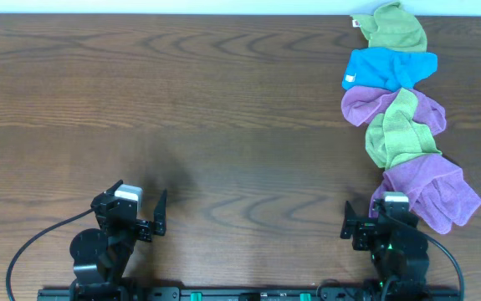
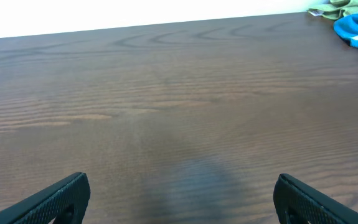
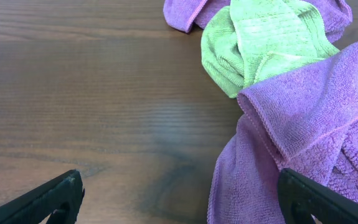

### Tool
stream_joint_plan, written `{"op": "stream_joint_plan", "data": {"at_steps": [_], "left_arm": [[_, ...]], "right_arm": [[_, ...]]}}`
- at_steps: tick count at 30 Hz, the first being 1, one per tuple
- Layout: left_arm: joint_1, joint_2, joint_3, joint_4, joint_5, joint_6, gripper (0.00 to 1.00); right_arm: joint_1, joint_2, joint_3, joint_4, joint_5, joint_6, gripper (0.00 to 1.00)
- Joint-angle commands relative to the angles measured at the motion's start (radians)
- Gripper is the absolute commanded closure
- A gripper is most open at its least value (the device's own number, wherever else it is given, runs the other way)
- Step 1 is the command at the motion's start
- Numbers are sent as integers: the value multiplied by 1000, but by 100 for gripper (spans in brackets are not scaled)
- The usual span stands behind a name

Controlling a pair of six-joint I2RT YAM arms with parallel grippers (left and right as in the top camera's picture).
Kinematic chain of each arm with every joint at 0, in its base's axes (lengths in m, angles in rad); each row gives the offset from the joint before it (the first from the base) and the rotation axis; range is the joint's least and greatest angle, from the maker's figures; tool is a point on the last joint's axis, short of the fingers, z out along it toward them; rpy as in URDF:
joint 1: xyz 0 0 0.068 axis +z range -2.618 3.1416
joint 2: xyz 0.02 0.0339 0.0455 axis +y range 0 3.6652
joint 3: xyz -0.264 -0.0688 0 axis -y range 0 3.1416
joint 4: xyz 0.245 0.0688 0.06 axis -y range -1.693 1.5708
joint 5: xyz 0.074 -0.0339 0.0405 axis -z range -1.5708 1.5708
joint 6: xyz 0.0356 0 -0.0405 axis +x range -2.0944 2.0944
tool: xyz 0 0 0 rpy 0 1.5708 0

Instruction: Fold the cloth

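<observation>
The cloth (image 1: 437, 189) is a lilac-purple towel lying crumpled at the near right of the table, at the bottom of a chain of cloths. In the right wrist view the cloth (image 3: 303, 137) fills the right side. No white tag shows on it. My right gripper (image 1: 389, 219) is open and raised, just left of the cloth, and its right finger is over the cloth's edge (image 3: 179, 199). My left gripper (image 1: 131, 205) is open and empty over bare wood at the near left (image 2: 182, 199).
Above the cloth lie a lime-green cloth (image 1: 401, 132) over a second purple cloth (image 1: 361, 104), then a bright blue cloth (image 1: 389, 68) and another green one (image 1: 397, 29) at the far edge. The wooden table (image 1: 181, 100) stretches to the left.
</observation>
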Motion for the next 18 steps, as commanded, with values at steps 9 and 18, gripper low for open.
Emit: {"op": "stream_joint_plan", "data": {"at_steps": [9,18], "left_arm": [[-5,-6,-23,0,-4,17,5],[-5,-6,-23,0,-4,17,5]], "right_arm": [[-3,-11,-1,13,19,-8,1],[-3,-11,0,213,138,400,1]]}}
